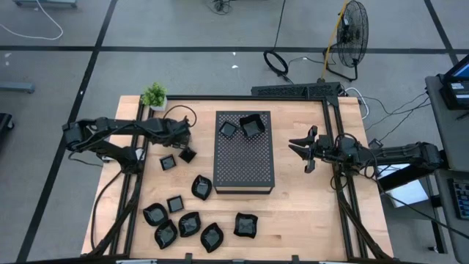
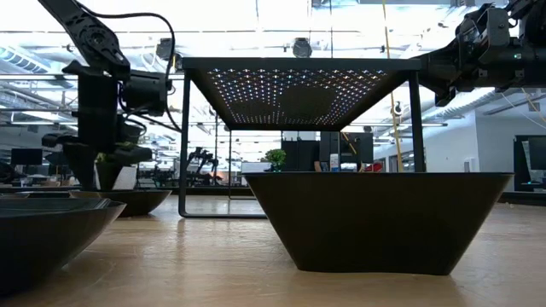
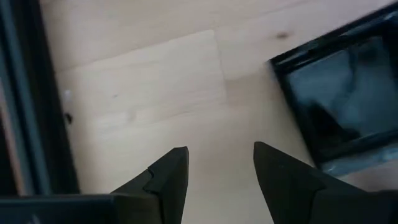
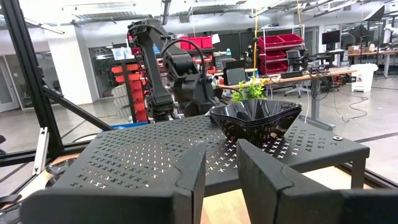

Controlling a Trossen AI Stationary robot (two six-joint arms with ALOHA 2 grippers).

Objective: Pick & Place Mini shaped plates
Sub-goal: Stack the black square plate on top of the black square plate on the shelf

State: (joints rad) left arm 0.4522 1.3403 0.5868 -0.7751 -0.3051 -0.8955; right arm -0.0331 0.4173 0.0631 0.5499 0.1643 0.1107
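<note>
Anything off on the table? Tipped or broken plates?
Nothing stands out. Two plates sit upright on the perforated box; the rest lie scattered flat on the table, none visibly tipped or broken. Left gripper is open over bare wood beside a square plate.

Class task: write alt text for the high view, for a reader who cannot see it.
Two black plates sit on a dark perforated box at the middle of a wooden table; nine more lie scattered mostly left of it. The left gripper, open, hangs over those; the right gripper waits beside the box.

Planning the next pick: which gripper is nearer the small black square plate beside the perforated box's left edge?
Left. The left gripper hovers right next to the small black square plate, while the right gripper waits across the dark perforated box.
</note>
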